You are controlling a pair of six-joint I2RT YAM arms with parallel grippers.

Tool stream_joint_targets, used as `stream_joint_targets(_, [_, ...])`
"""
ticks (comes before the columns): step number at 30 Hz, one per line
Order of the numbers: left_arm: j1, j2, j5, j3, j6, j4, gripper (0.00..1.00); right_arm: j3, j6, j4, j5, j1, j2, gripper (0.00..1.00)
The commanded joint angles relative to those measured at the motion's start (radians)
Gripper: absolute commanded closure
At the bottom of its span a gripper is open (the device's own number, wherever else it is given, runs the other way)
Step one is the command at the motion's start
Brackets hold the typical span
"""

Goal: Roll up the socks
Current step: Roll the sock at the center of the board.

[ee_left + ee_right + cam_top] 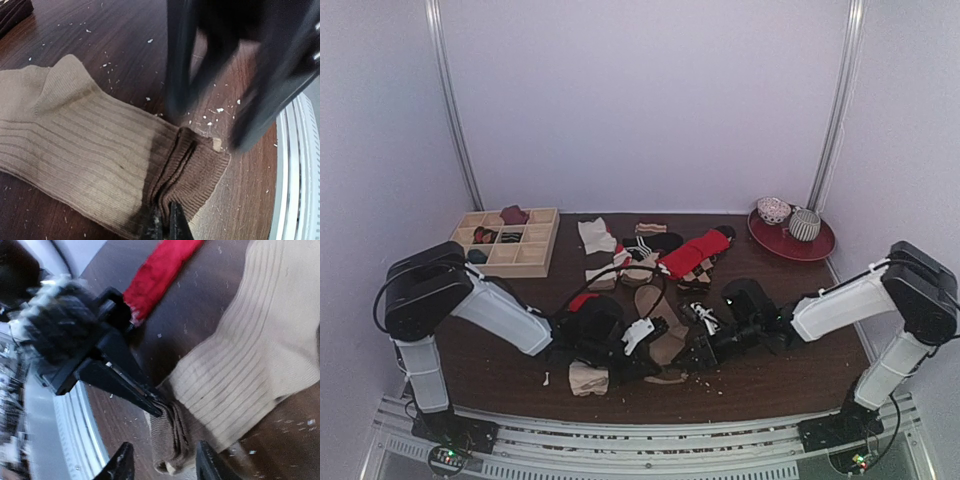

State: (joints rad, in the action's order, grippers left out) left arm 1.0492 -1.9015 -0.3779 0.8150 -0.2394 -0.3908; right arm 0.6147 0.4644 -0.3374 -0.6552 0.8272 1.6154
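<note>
The tan-brown ribbed sock (656, 306) lies flat at the table's middle, its darker cuff (200, 165) toward the front edge. My left gripper (167, 226) is shut on a bunched fold of that cuff; it also shows in the right wrist view (156, 409) and the top view (658, 350). My right gripper (165, 467) is open, its fingers either side of the cuff end (172, 440) without touching it; it shows in the top view (696, 356). The red sock (160, 270) lies beside the left arm, partly hidden under it (582, 300), its cream end (588, 378) near the front.
A pile of other socks (655, 250), with an all-red one (692, 252), lies behind. A wooden compartment box (510, 240) stands back left, a red plate (815, 247) with bowls back right. A metal rail (300, 165) runs along the front edge.
</note>
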Motion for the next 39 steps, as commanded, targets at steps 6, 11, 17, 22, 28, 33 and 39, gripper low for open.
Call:
stream_joint_targets(6, [0.005, 0.001, 0.031, -0.078, -0.065, 0.116, 1.00, -0.230, -0.591, -0.121, 0.471, 0.194, -0.400, 0.40])
stream_joint_targets(11, [0.005, -0.005, 0.028, -0.076, -0.062, 0.119, 1.00, -0.207, -0.815, -0.111, 0.683, 0.345, -0.296, 0.41])
stream_joint_targets(17, [0.004, -0.011, 0.023, -0.065, -0.043, 0.142, 1.00, -0.162, -0.928, -0.152, 0.773, 0.421, -0.209, 0.43])
stream_joint_targets(22, [0.004, -0.017, 0.018, -0.062, -0.041, 0.141, 1.00, -0.131, -0.960, -0.133, 0.779, 0.435, -0.146, 0.44])
stream_joint_targets(28, [0.004, -0.021, 0.014, -0.060, -0.030, 0.160, 1.00, -0.089, -0.943, -0.090, 0.746, 0.434, -0.078, 0.52])
stream_joint_targets(33, [0.005, -0.021, 0.012, -0.062, -0.026, 0.166, 1.00, -0.083, -0.919, -0.090, 0.764, 0.426, -0.033, 0.52])
stream_joint_targets(39, [0.004, -0.021, 0.007, -0.066, -0.020, 0.173, 1.00, -0.093, -0.892, -0.087, 0.767, 0.387, -0.009, 0.51])
